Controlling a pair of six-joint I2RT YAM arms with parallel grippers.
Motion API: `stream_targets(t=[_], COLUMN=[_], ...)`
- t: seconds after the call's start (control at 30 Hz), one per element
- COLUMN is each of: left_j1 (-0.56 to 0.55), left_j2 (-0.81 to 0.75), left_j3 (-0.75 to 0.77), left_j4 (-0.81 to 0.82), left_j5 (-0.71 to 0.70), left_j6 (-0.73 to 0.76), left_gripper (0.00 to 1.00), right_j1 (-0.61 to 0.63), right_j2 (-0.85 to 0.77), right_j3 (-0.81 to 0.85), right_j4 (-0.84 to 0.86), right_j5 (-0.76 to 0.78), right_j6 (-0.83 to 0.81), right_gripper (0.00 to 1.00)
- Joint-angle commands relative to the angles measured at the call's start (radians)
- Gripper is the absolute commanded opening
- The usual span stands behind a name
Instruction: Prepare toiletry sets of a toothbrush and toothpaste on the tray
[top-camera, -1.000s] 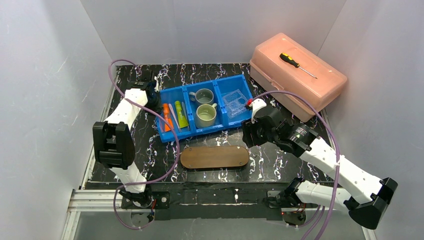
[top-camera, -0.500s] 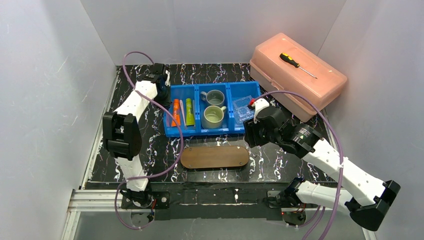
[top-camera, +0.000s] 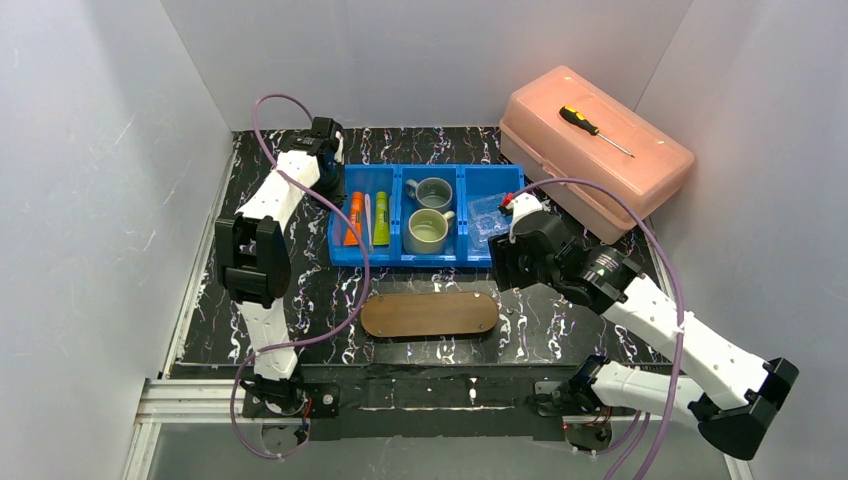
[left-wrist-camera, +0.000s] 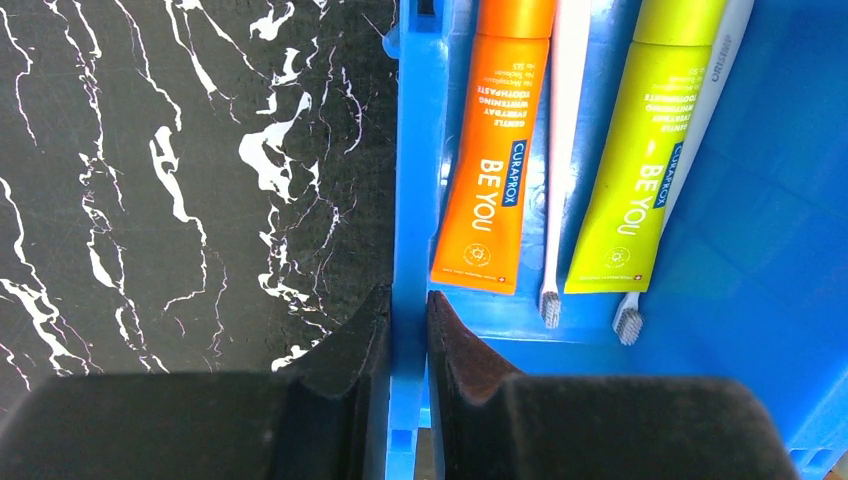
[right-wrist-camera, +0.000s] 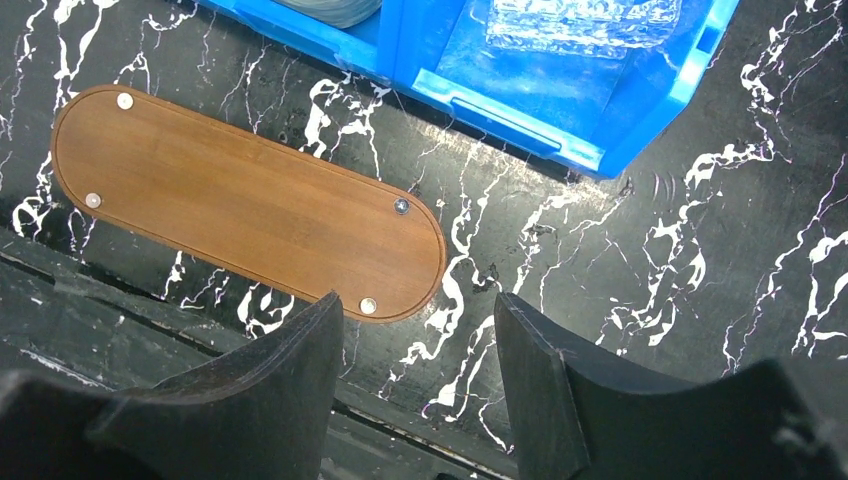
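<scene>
The orange tube (left-wrist-camera: 495, 170) and green tube (left-wrist-camera: 640, 170) lie in the left compartment of a blue bin (top-camera: 400, 258), with thin whitish toothbrushes (left-wrist-camera: 560, 150) beside them. A grey mug (top-camera: 433, 193) and a pale green mug (top-camera: 427, 230) stand in the middle compartment. My left gripper (left-wrist-camera: 408, 305) is shut on the bin's left wall (left-wrist-camera: 410, 150) partway along it. The brown oval tray (top-camera: 429, 314) lies bare in front of the bin. My right gripper (right-wrist-camera: 420, 310) hangs open over the table just past the tray's right end (right-wrist-camera: 400, 250), holding nothing.
A small clear plastic holder (right-wrist-camera: 580, 20) sits in the bin's right compartment. A pink lidded box (top-camera: 595, 150) with a screwdriver (top-camera: 593, 128) on top stands at the back right. White walls close in the dark marbled table (top-camera: 560, 320) on three sides.
The left arm has swung away from me and to the right, dragging the blue bin with it; the bin now sits straighter and further right. The right gripper has opened slightly wider.
</scene>
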Motion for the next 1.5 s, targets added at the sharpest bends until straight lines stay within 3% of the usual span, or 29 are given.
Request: stream_targets(t=[0.0,0.27,0.4,0.6,0.93,1.0,1.03,1.2,1.27,1.47], left_j1=[-0.012,-0.011,-0.011,-0.012,-0.012,-0.012,-0.012,-0.011,-0.012,-0.014], left_j2=[0.008,-0.016,-0.046,-0.133,-0.392,-0.453,-0.48,-0.629,-0.681,-0.829], left_j3=[0.031,-0.001,-0.003,-0.004,-0.115,-0.154,-0.164,-0.271,-0.309,-0.419], left_j4=[0.011,0.004,0.005,-0.006,0.008,0.02,0.025,0.057,0.071,0.091], left_j5=[-0.018,-0.054,-0.078,-0.116,-0.085,-0.039,-0.01,0.099,0.157,0.222], left_j6=[-0.037,-0.063,-0.057,-0.05,-0.064,-0.069,-0.069,-0.08,-0.077,-0.098], left_gripper=[0.0,0.02,0.35,0.59,0.76,0.79,0.86,0.91,0.98,0.98], right_j1=[-0.003,-0.003,-0.003,-0.012,-0.093,-0.118,-0.131,-0.189,-0.199,-0.234], right_j2=[0.03,0.099,0.15,0.219,0.322,0.342,0.351,0.401,0.423,0.466], right_j3=[0.058,0.106,0.149,0.213,0.251,0.253,0.254,0.267,0.275,0.278], right_j4=[0.011,0.018,0.0,0.006,0.04,0.053,0.06,0.082,0.084,0.117], right_j5=[0.028,0.078,0.127,0.172,0.128,0.104,0.096,0.044,0.035,0.014], right_j6=[0.015,0.003,-0.015,-0.051,-0.094,-0.105,-0.111,-0.133,-0.132,-0.131], right_gripper=[0.65,0.67,0.68,0.68,0.63,0.61,0.6,0.57,0.56,0.53])
